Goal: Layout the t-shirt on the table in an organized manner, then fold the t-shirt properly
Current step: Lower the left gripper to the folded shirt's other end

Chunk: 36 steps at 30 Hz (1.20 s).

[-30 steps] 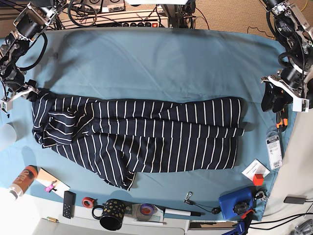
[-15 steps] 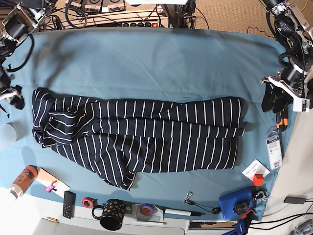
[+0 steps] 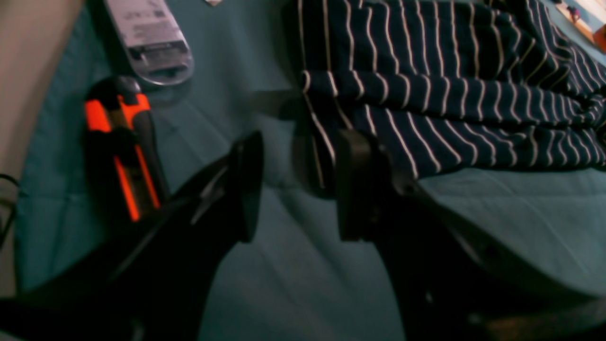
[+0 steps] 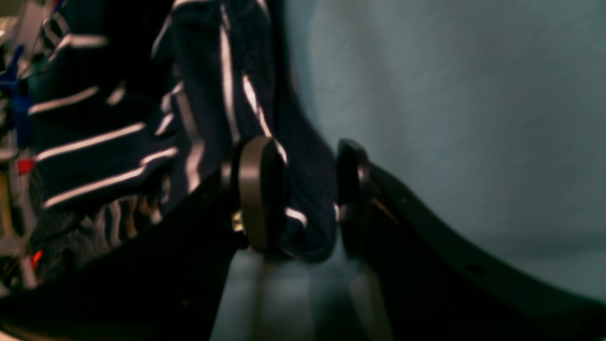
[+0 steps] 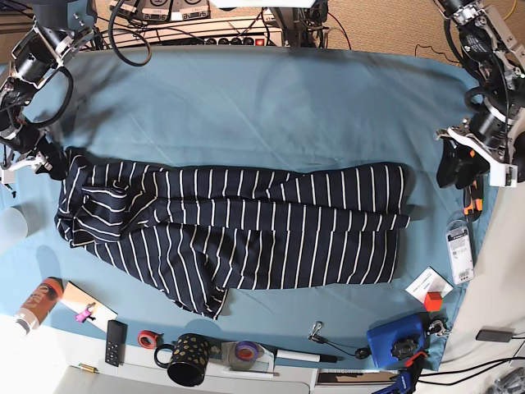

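A: Base view has the t-shirt (image 5: 234, 230) lying lengthways across the middle of the table (image 5: 271, 107), a soft navy knit with thin white stripes, rumpled and bunched toward the left of the frame, flatter toward the right. The teal cloth under it is faintly creased.

B: And the grippers?

A: The right gripper (image 5: 45, 160) sits at the left edge of the frame, right against the shirt's bunched end. The left gripper (image 5: 456, 164) is at the right edge, just off the shirt's other end, above an orange-and-black tool (image 5: 471, 201).

B: What do the wrist cameras add?

A: Right wrist view shows a thick fold of striped fabric (image 4: 303, 208) sitting between the two dark, rounded fingers (image 4: 253, 194), which stand open on both sides of it. So that gripper is not yet pinching the shirt, jaws still part open around the wad of cloth. The base view is too small to tell that.

B: The left one?

A: Left wrist view shows its black fingers (image 3: 248, 184) spread, with bare teal cloth in the gap. The shirt's corner (image 3: 326, 156) lies just beyond the tips; nothing is gripped. The glossy orange tool (image 3: 120, 147) and a clear plastic packet (image 3: 149, 40) lie at the left of that frame.
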Each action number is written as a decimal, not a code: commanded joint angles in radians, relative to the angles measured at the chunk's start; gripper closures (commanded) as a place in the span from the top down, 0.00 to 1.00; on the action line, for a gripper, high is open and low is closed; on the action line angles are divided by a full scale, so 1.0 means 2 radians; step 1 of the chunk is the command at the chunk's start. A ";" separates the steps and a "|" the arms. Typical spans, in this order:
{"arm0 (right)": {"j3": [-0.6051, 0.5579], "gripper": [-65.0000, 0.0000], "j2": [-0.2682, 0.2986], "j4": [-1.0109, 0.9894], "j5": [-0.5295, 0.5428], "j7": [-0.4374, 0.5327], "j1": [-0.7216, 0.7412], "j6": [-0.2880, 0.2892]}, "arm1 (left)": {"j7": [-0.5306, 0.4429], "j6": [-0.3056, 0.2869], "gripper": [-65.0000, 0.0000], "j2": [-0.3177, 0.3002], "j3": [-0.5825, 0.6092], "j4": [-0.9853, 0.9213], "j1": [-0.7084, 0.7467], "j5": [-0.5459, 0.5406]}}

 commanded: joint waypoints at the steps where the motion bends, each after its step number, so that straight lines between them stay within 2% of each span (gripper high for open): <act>1: 0.001 0.34 0.014 0.006 0.022 -0.008 0.008 0.004 | -0.013 -0.004 0.39 -0.001 0.005 0.008 -0.003 -0.010; 4: 0.001 0.34 0.014 0.006 0.047 -0.028 0.008 0.004 | -0.015 -0.003 0.39 0.008 0.038 0.006 -0.003 0.003; 6: 0.001 0.34 0.016 0.006 0.050 -0.035 0.007 0.004 | -0.024 -0.003 0.39 0.013 0.071 0.005 -0.003 0.034; 12: 0.001 0.34 0.015 0.006 0.050 -0.043 0.006 0.004 | -0.075 0.062 0.39 0.012 0.159 0.005 -0.003 0.124; 17: 0.001 0.34 0.015 0.006 0.050 -0.048 0.006 0.004 | -0.085 0.112 0.40 0.013 0.185 0.002 -0.005 0.190; 30: 0.001 0.34 0.015 0.006 0.050 -0.048 0.005 0.004 | -0.081 0.106 0.40 0.012 0.185 -0.134 -0.080 0.180; 36: 0.001 0.34 0.015 0.006 0.051 -0.051 0.006 0.004 | -0.033 0.116 0.40 0.012 0.185 -0.164 -0.088 0.174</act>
